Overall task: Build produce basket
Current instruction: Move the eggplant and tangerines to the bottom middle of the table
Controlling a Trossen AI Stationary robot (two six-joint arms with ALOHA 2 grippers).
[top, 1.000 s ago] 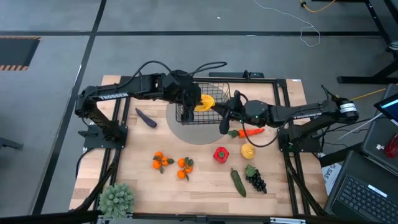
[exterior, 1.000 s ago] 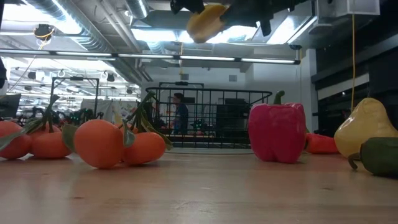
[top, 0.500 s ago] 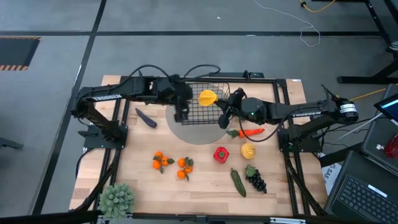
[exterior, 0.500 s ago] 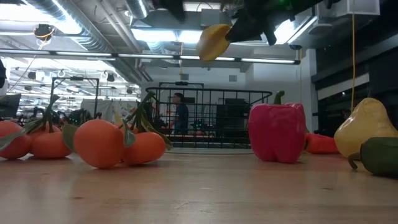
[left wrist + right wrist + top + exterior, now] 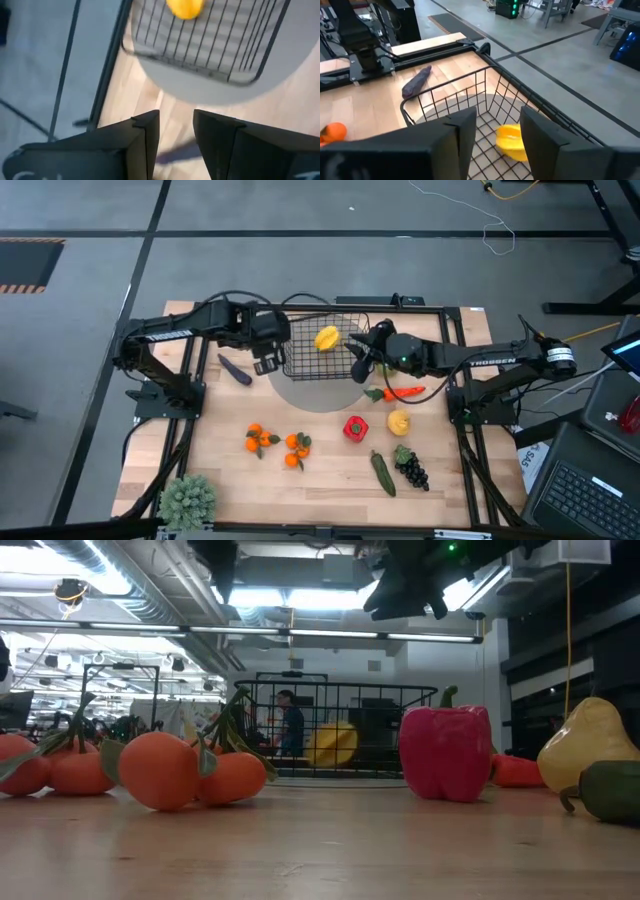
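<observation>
One piece of produce lay in the basket (image 5: 325,352): the yellow starfruit (image 5: 326,338), resting on the wire floor. Both pincers flanked that basket, fingers parted and holding nothing: the left pincer (image 5: 266,366) just outside its left wall, the right pincer (image 5: 362,362) at its right wall. My call: the carrot (image 5: 399,392) was the likeliest next pick, lying just beyond the basket's right corner, long axis running away from the basket across the surface, nearer the right pincer. The eggplant (image 5: 235,370) lay out past the basket's left side, closer to the left pincer. "TROSSEN" read along the right arm's forearm.
</observation>
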